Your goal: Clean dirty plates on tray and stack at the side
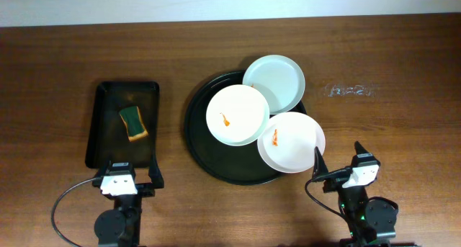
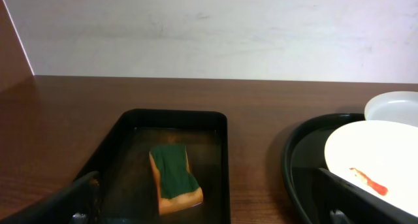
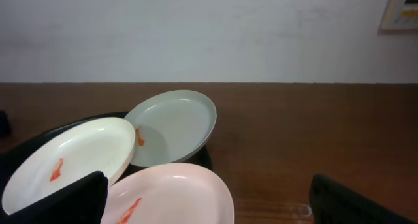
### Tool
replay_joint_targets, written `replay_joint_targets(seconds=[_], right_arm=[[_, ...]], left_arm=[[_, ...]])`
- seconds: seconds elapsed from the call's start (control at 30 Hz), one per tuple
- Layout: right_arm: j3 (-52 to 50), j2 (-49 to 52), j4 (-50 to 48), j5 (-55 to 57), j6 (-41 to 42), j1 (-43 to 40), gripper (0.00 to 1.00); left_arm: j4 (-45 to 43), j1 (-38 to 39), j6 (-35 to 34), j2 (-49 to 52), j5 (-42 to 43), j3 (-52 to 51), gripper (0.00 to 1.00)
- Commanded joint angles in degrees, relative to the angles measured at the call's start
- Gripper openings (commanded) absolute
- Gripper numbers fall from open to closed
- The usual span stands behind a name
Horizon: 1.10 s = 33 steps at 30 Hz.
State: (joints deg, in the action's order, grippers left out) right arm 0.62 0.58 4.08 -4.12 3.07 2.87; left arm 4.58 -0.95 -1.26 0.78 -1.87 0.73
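Note:
The large round black tray (image 1: 193,135) sits at mid-table with three white plates on it, overlapping. The middle plate (image 1: 238,111) has an orange smear. The near plate (image 1: 295,142) has a smear too and overhangs the tray's right rim. The far plate (image 1: 275,80) looks clean from above. In the right wrist view a small orange mark shows on the far plate (image 3: 179,123) beside the middle plate (image 3: 72,155). My right gripper (image 1: 338,158) is open and empty, just right of the near plate (image 3: 176,188). My left gripper (image 1: 124,177) is open and empty at the front left.
A rectangular black tray (image 1: 101,132) at the left holds a green-and-yellow sponge (image 1: 133,123), which also shows in the left wrist view (image 2: 175,178). A patch of glare shows on the wood right of the plates. Bare tabletop (image 1: 403,132) lies to the right.

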Motion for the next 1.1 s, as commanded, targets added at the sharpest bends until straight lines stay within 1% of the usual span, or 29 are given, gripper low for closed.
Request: replay_joint_targets(seconds=[0.0,0.07,0.1,0.13,0.2,0.27,0.33,0.37,0.4,0.47,0.5,0.57,0.6,0.63,0.67,0.7,0.77,0.8,0.83,0.87,0.9,0.97,1.0,1.07], right_arm=[[5.42,0.17,3.43,-2.16,4.68,0.11,0.99],[13.14,2.43,8.9,-2.03,4.74,0.11,0.99],[20.41,6.56,13.31,-2.03,4.74,0.11,0.99],[23.91,9.05,15.5,-2.03,4.72,0.11,0.99],[35.19,18.84,22.64,-2.08,4.7,0.11,0.99],[49.0,31.71,32.61,-3.34,4.0,0.11,0.99],[68.11,48.65,48.54,-4.46,3.19,0.11,0.99],[75.32,54.95,55.06,-4.48,3.19,0.11,0.99],[85.92,64.24,63.67,-5.07,3.21,0.13,0.99],[96.19,74.64,69.09,-9.2,3.21,0.11,0.99],[100.48,80.04,70.6,-13.55,2.99,0.11,0.99],[101.98,87.03,71.17,-23.06,2.97,0.13,0.99],[101.66,90.12,71.58,-25.0,2.99,0.24,0.99],[100.94,93.39,71.84,-24.7,2.97,1.05,0.99],[100.04,96.35,71.36,-23.52,2.97,2.25,0.96],[99.03,99.3,70.42,-21.92,2.99,3.93,0.87],[96.48,103.8,66.47,-20.63,2.97,7.63,0.82],[95.38,105.63,63.95,-19.89,3.02,9.75,0.76],[94.42,107.32,61.33,-17.86,3.74,11.89,0.72],[93.68,108.74,59.19,-14.27,6.16,13.84,0.7],[92.94,109.87,57.4,-9.2,9.31,15.67,0.71],[91.97,110.84,54.75,-2.38,11.82,17.57,0.69],[91.6,111.1,53.16,-0.9,11.85,18.23,0.68],[90.6,111.65,50.18,-0.48,11.85,18.95,0.62]], left_arm=[[0.22,-0.35,0.9,-0.37,0.66,-0.22,0.99],[0.22,-0.35,0.9,-0.37,0.66,-0.22,0.99],[0.22,-0.35,0.9,-0.37,0.66,-0.22,0.99],[0.22,-0.35,0.9,-0.37,0.66,-0.22,1.0],[0.22,-0.35,0.9,-0.37,0.66,-0.22,0.99],[0.22,-0.35,0.9,-0.37,0.66,-0.22,0.99],[0.22,-0.35,0.9,-0.37,0.66,-0.22,0.99],[0.22,-0.35,0.9,-0.37,0.66,-0.22,0.99],[0.22,-0.35,0.9,-0.37,0.66,-0.22,0.99],[0.22,-0.35,0.9,-0.37,0.66,-0.22,0.99],[0.22,-0.35,0.9,-0.37,0.66,-0.22,0.99],[0.2,-0.35,0.9,-0.37,0.66,-0.22,1.0],[0.22,-0.35,0.9,-0.37,0.66,-0.22,0.99],[0.22,-0.35,0.9,-0.37,0.66,-0.22,0.99],[0.22,-0.35,0.9,-0.37,0.66,-0.22,0.99],[0.22,-0.35,0.9,-0.37,0.66,-0.22,0.99],[0.22,-0.35,0.9,-0.37,0.66,-0.22,0.99],[0.22,-0.35,0.9,-0.37,0.66,-0.22,0.99],[0.22,-0.35,0.9,-0.37,0.66,-0.22,0.99],[0.22,-0.35,0.9,-0.37,0.66,-0.22,0.99],[0.22,-0.35,0.9,-0.37,0.66,-0.22,0.99],[0.22,-0.35,0.9,-0.37,0.66,-0.22,0.99],[0.22,-0.35,0.9,-0.37,0.66,-0.22,0.99],[0.22,-0.35,0.9,-0.37,0.66,-0.22,0.99]])
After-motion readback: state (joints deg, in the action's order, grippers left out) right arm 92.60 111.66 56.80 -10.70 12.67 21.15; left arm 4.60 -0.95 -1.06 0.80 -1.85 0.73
